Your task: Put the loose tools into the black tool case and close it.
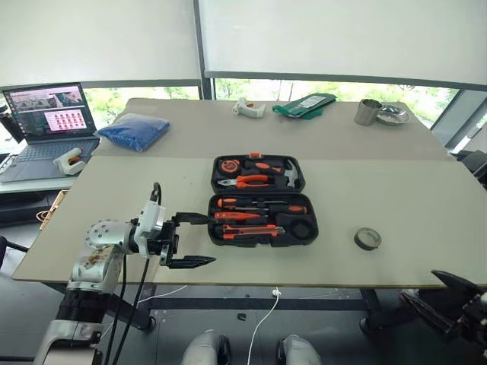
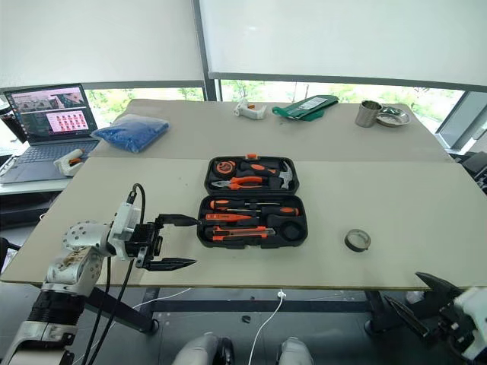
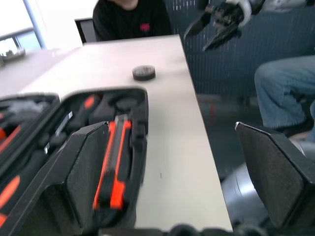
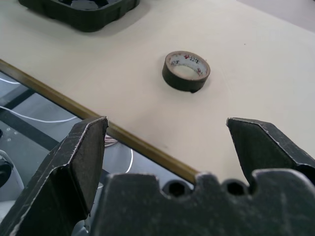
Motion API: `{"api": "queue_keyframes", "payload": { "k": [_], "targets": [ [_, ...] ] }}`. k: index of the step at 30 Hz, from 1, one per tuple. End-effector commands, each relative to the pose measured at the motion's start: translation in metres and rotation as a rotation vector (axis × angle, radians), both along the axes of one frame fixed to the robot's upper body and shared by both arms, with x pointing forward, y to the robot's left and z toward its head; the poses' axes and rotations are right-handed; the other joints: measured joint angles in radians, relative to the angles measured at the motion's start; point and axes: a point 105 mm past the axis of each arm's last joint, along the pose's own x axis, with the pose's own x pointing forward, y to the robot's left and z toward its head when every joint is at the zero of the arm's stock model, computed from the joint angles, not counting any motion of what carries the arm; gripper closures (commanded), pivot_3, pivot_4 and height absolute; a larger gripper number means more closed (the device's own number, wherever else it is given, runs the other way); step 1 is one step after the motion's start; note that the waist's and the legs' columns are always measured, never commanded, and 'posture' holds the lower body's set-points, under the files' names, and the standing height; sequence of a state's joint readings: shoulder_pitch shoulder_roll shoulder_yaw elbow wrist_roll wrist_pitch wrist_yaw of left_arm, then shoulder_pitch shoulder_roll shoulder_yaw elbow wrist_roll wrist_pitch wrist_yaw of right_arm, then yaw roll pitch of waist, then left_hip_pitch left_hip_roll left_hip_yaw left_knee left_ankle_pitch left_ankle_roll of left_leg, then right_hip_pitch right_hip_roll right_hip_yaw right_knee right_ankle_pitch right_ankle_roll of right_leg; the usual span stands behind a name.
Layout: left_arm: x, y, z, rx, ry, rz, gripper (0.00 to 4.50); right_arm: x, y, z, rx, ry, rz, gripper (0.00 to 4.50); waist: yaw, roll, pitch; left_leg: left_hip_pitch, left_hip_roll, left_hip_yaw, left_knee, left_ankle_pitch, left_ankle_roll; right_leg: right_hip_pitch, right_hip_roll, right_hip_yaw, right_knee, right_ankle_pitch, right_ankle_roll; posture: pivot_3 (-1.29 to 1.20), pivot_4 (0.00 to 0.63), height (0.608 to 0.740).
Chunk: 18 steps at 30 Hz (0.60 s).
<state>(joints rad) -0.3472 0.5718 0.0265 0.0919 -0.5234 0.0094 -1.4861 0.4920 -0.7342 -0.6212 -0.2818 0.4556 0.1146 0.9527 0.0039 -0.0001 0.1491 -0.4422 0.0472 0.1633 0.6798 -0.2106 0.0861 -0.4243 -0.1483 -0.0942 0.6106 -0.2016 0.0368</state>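
The black tool case (image 1: 262, 199) lies open in the middle of the table. Pliers, hammer and tape measure fill its far half. Its near half (image 2: 253, 220) holds screwdrivers and an orange-and-black utility knife (image 3: 115, 162) in their slots. The dark tape roll (image 1: 367, 239) lies loose on the table to the right of the case, also seen as the tape roll (image 4: 186, 70). My left gripper (image 1: 192, 240) is open and empty, just left of the case's near half and pointing at it. My right gripper (image 2: 426, 298) hangs open and empty beyond the table's front edge, below the tape roll.
A laptop (image 1: 49, 122) and blue bag (image 1: 135, 131) sit at the far left. A metal cup (image 1: 367, 112), a dish and green items (image 1: 304, 105) sit at the back. A person in a black shirt (image 3: 130, 19) sits by the table's right end.
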Motion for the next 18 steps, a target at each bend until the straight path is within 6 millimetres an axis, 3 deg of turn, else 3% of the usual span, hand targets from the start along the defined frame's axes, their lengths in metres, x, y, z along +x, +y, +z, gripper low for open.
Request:
{"api": "queue_keyframes", "payload": {
  "k": [1,6,11,14,18],
  "targets": [
    [-0.001,-0.009,0.015,-0.058,-0.038,-0.006,0.1,0.026,0.029,0.018,-0.058,0.073,0.12,0.0,-0.001,0.0,0.0,0.001,0.0,0.0,0.0,0.0,0.0,0.0,0.0,0.0,0.0,0.0,-0.001,0.0,0.15,0.74],
    [-0.005,-0.018,0.014,-0.073,-0.024,-0.017,0.1,0.056,0.042,0.014,-0.128,0.236,0.148,0.0,0.006,-0.001,0.0,0.0,-0.001,-0.001,-0.001,0.001,0.0,-0.001,0.001,-0.002,0.0,0.001,-0.002,0.0,0.15,0.74],
    [-0.01,-0.021,0.01,-0.07,-0.021,-0.022,0.1,0.074,0.038,0.003,-0.2,0.328,0.121,0.0,0.016,-0.001,0.001,-0.003,-0.003,-0.001,0.0,0.0,0.008,-0.001,0.001,-0.004,0.0,0.0,-0.006,0.0,0.15,0.74],
    [-0.013,-0.019,0.009,-0.069,-0.023,-0.009,0.0,0.082,0.033,-0.001,-0.233,0.347,0.076,0.76,0.016,-0.002,0.001,-0.005,-0.004,0.0,0.0,-0.001,0.01,0.001,0.001,-0.003,0.0,0.0,-0.005,0.0,0.15,0.74],
    [-0.016,-0.016,0.006,-0.065,-0.019,0.005,0.0,0.089,0.035,-0.002,-0.252,0.37,0.055,2.12,0.011,-0.002,0.001,-0.005,-0.004,0.0,0.001,-0.001,0.008,0.0,0.001,-0.004,0.0,0.0,-0.005,0.0,0.15,0.74]
  ]
}}
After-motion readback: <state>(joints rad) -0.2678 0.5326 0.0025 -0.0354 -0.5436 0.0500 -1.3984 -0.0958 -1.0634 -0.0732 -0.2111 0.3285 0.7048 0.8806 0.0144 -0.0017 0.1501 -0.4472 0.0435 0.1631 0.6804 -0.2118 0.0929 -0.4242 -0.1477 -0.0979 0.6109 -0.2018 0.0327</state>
